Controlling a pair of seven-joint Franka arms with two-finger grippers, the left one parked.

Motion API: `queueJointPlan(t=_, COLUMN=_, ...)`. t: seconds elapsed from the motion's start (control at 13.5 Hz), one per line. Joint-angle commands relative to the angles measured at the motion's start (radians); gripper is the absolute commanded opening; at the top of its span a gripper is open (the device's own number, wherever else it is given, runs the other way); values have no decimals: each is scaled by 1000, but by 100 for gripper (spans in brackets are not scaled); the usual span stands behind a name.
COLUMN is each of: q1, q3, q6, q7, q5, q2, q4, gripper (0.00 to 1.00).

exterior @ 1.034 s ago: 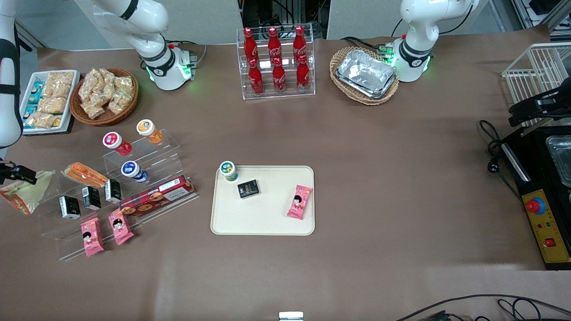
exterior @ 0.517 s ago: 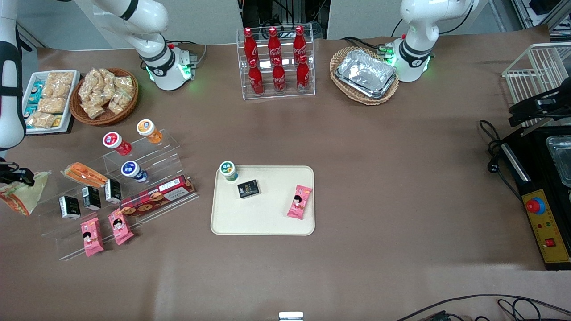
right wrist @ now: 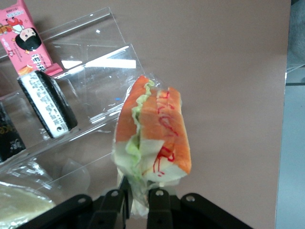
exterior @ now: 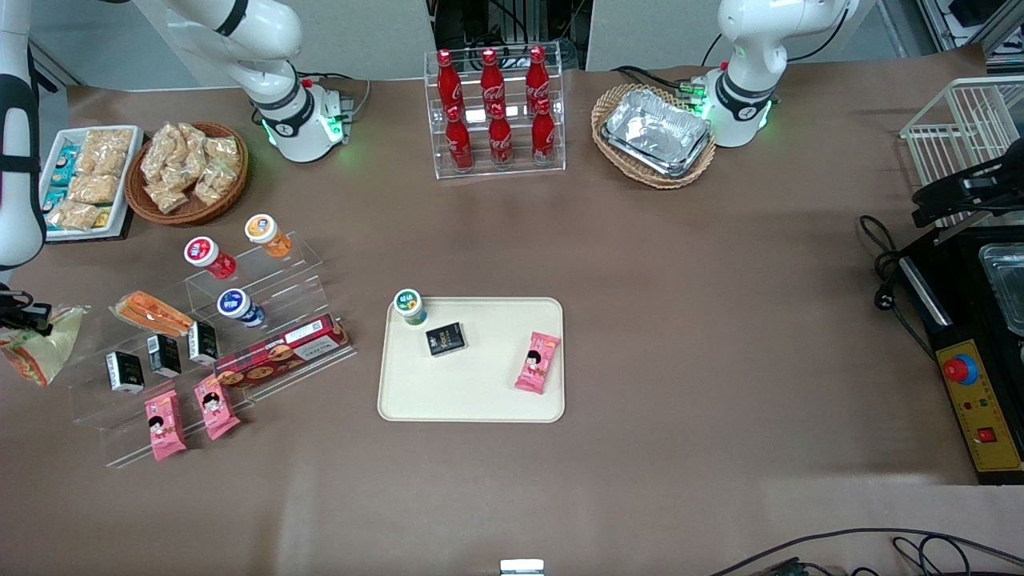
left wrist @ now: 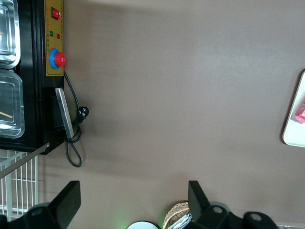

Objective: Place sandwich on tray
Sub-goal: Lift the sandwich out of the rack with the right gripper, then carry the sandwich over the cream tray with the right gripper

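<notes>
One sandwich clenched in the pincer at the table's edge, tray well apart.

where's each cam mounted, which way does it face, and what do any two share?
Front view: high above the table, looking down; both arm bases show, and the gripper holds the sandwich beside the acrylic rack.
Right wrist view: looks past the gripper at the sandwich.
Left wrist view: looks down at bare table; a tray corner shows.
Shared: sandwich; tray.

Acrylic steps stand between claw and tray; tray middle bare.
</notes>
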Motion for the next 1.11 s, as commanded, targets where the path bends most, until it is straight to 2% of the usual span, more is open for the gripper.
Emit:
queueJointPlan(t=0.0, q1=-3, q3=-2, q6=-81, q7=-4, q5=17, q2=-40, q4=29, gripper=3)
queueJointPlan(t=0.37, q1=14, q3=5, q6=-266, q7=65, q5=17, q2=-119, q4=129, gripper=0)
queueJointPlan(t=0.59, q1=61, q3=25, q6=-417, q7=242, q5=17, q2=-164, q4=193, gripper=0)
queueJointPlan(t=0.74, q1=138, q3=25, q6=-471, q7=380, q5=15, q2=-179, q4=227, gripper=0)
queueJointPlan(t=1.03, q1=354, q3=25, q6=-572, q7=845, q5=15, q2=-204, q4=235, gripper=0)
